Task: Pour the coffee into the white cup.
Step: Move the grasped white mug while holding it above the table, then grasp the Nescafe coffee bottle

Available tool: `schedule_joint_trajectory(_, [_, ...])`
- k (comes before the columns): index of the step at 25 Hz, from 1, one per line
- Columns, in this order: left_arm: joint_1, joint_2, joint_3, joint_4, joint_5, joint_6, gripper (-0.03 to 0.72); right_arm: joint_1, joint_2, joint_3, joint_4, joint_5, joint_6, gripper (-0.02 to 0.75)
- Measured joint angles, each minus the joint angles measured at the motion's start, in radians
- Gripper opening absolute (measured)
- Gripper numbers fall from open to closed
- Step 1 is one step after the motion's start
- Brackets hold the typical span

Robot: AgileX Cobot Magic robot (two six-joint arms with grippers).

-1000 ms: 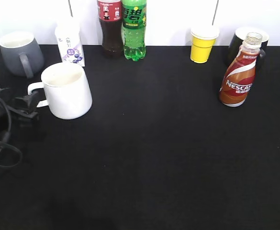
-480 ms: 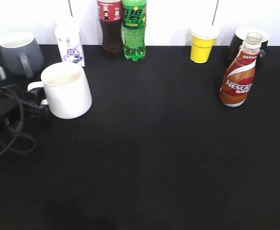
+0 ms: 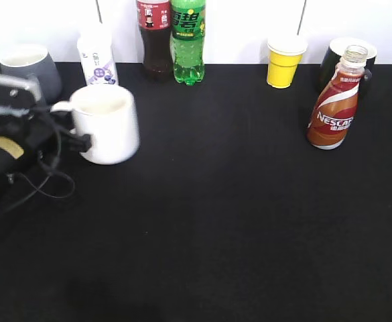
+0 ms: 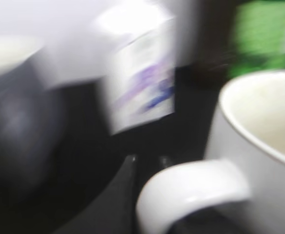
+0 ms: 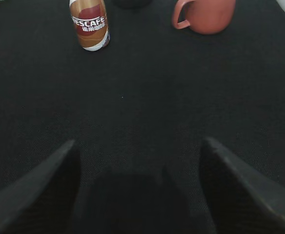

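Two arms work at a black table [image 3: 236,221], though only the left one shows in the exterior view. The left tool [image 3: 75,134] sits at the handle of the white cup [image 3: 108,124], near the table's back left; motion blur covers cup and tool alike, and I cannot tell whether the jaws are clamped on the handle or merely around it. In the left wrist view the cup's loop handle [image 4: 191,192] fills the lower middle, with one dark finger [image 4: 118,200] just left of it, all smeared. Behind the cup stand a grey mug [image 3: 27,66] and a small white carton with purple print [image 3: 96,57]. Along the back wall are a dark cola bottle with a red label [image 3: 153,37] and a green soda bottle [image 3: 187,40], side by side.

The coffee, a Nescafe bottle [image 3: 336,100], stands upright and uncapped at the right, well apart from the white cup. A yellow cup [image 3: 284,62] and a black mug [image 3: 340,57] stand behind it.

The right tool [image 5: 137,161] hovers with its fingers spread wide and nothing between them, the Nescafe bottle [image 5: 88,24] far ahead and a reddish mug [image 5: 205,14] to its right.
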Motion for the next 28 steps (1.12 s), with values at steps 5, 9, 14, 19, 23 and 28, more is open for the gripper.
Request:
schedule_joint_trajectory(5, [-0.001,-0.087,-0.061,0.386,-0.015,-0.208,0.071,0.000,0.000,0.000,0.000,0.000,0.000,0.573])
schedule_joint_trajectory(9, [-0.001,-0.087,-0.161,0.655,-0.007,-0.344,0.069,0.000,0.000,0.000,0.000,0.000,0.000,0.573])
schedule_joint_trajectory(14, [-0.001,-0.089,-0.162,0.735,-0.005,-0.357,0.069,0.000,0.043,-0.017,0.000,-0.071,0.000,0.573])
schedule_joint_trajectory(19, [-0.001,-0.089,-0.162,0.736,-0.004,-0.364,0.069,0.000,0.486,-0.023,0.016,-0.560,-0.023,0.573])
schedule_joint_trajectory(23, [-0.001,-0.089,-0.162,0.736,0.009,-0.364,0.069,0.000,0.811,0.132,0.025,-1.099,-0.049,0.573])
schedule_joint_trajectory(28, [-0.001,-0.089,-0.162,0.736,0.040,-0.364,0.069,0.000,1.190,0.200,0.023,-1.512,-0.050,0.573])
